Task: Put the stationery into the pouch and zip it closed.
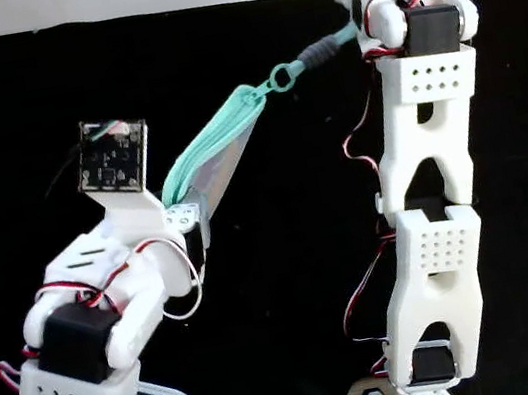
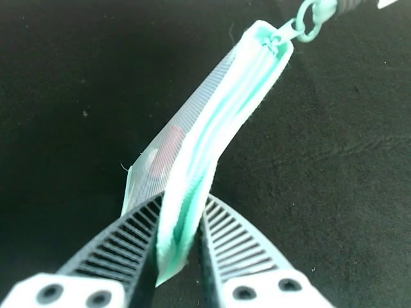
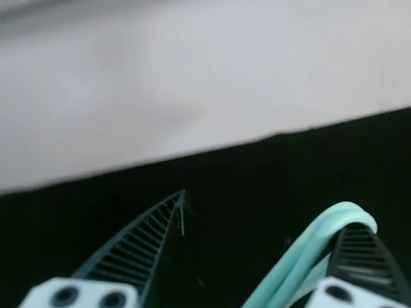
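A clear mesh pouch [image 1: 212, 160] with a teal zipper hangs stretched in the air between the two arms. My left gripper [image 1: 195, 219] is shut on its lower end, and the left wrist view shows the pouch [image 2: 212, 141] pinched between the fingers of this gripper [image 2: 180, 208]. Something reddish [image 2: 168, 144] shows through the mesh. A teal ring [image 1: 282, 78] at the pouch's upper end joins a cord running to my right gripper [image 1: 358, 32]. In the right wrist view that gripper [image 3: 270, 212] stands open, the teal loop [image 3: 321, 244] lying over one finger [image 3: 363, 253].
The black table cover [image 1: 289, 285] lies under both arms. Its far edge meets a pale wall [image 3: 192, 90] just behind the right gripper. Red and white cables [image 1: 351, 142] hang beside the right arm.
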Robot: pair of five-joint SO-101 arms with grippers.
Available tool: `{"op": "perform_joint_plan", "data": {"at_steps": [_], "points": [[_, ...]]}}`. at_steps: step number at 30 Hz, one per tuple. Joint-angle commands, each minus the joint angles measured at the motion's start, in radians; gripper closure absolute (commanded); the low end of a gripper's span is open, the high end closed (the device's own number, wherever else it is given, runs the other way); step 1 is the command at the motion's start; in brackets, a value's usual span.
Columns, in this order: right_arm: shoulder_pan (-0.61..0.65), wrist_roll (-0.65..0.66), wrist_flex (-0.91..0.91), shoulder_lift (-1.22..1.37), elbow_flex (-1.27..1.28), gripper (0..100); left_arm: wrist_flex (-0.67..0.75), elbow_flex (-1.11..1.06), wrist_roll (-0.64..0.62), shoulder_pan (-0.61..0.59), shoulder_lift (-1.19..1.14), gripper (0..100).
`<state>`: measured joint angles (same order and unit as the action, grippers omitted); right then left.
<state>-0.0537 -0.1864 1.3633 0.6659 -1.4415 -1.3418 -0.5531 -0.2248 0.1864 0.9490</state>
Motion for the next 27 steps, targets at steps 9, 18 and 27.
{"op": "perform_joint_plan", "data": {"at_steps": [9,18,27], "points": [[0.074,0.141,0.354,-0.010,-0.036,63.1,0.153,0.090,0.000,-0.068,-0.012,99],[0.137,0.164,0.401,-0.018,-0.028,63.2,0.374,0.097,-0.002,-0.068,-0.012,99],[0.286,0.250,0.403,-0.019,-0.027,67.2,0.499,0.096,0.014,-0.216,-0.013,99]]}}
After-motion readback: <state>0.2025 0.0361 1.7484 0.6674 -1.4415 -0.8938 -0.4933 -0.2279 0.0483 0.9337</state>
